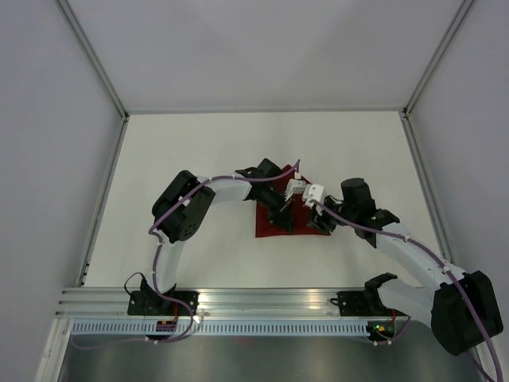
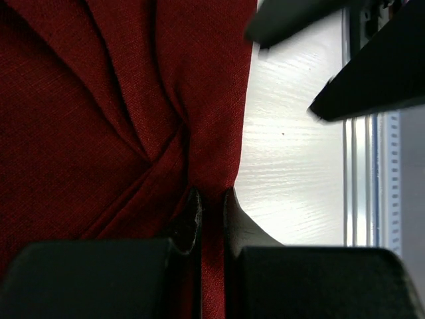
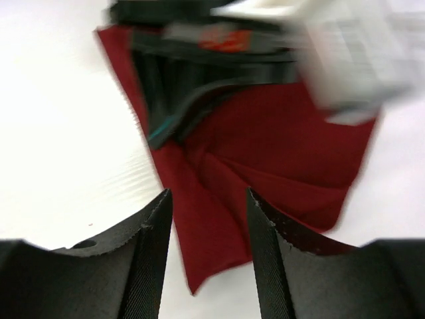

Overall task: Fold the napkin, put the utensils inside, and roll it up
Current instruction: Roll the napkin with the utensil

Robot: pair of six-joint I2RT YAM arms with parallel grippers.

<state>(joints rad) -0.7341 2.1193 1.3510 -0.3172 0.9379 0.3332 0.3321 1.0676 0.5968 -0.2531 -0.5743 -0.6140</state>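
The dark red napkin [image 1: 270, 228] lies crumpled with folds at the middle of the white table. My left gripper [image 1: 282, 213] is shut on a raised fold at the napkin's edge; the left wrist view shows cloth [image 2: 80, 133] pinched between the two fingertips [image 2: 212, 203]. My right gripper [image 1: 320, 216] is open just right of it, low over the napkin. In the right wrist view its fingers [image 3: 209, 206] straddle a pointed corner of the napkin [image 3: 285, 153] without closing on it. The left gripper's dark body [image 3: 186, 86] shows beyond. No utensils are in view.
An aluminium rail [image 1: 238, 298] runs along the near edge of the table and also shows in the left wrist view [image 2: 362, 179]. White walls with metal corner posts [image 1: 95, 60] enclose the table. The right arm's black parts [image 2: 372, 66] hang close beside the left gripper.
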